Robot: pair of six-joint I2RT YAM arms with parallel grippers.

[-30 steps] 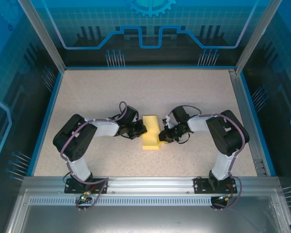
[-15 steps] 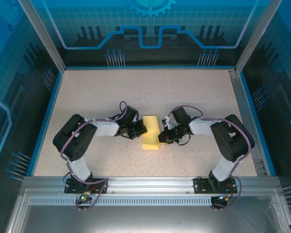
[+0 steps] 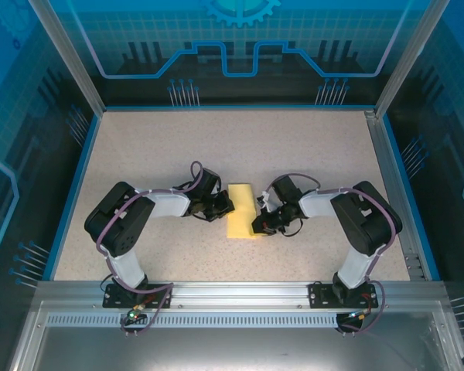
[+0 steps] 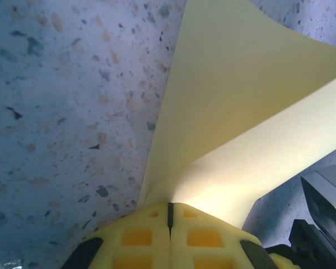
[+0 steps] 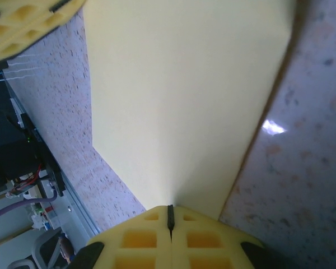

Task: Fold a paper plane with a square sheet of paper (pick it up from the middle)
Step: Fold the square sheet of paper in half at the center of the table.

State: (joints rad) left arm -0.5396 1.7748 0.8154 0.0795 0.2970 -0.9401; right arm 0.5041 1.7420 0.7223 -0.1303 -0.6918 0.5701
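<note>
Jaws: left jaws and right jaws each shut tight against the square sheet of paper (image 3: 242, 210)
Paper: folded double, at the counter (image 3: 216, 147) middle
Surface: speckled beige, blue-edged
Room: blue panelled walls (image 3: 240, 46)

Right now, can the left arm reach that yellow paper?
Likely yes: the left gripper looks shut on the yellow paper's left edge, and the right gripper presses along the opposite edge, leaving its way free.
</note>
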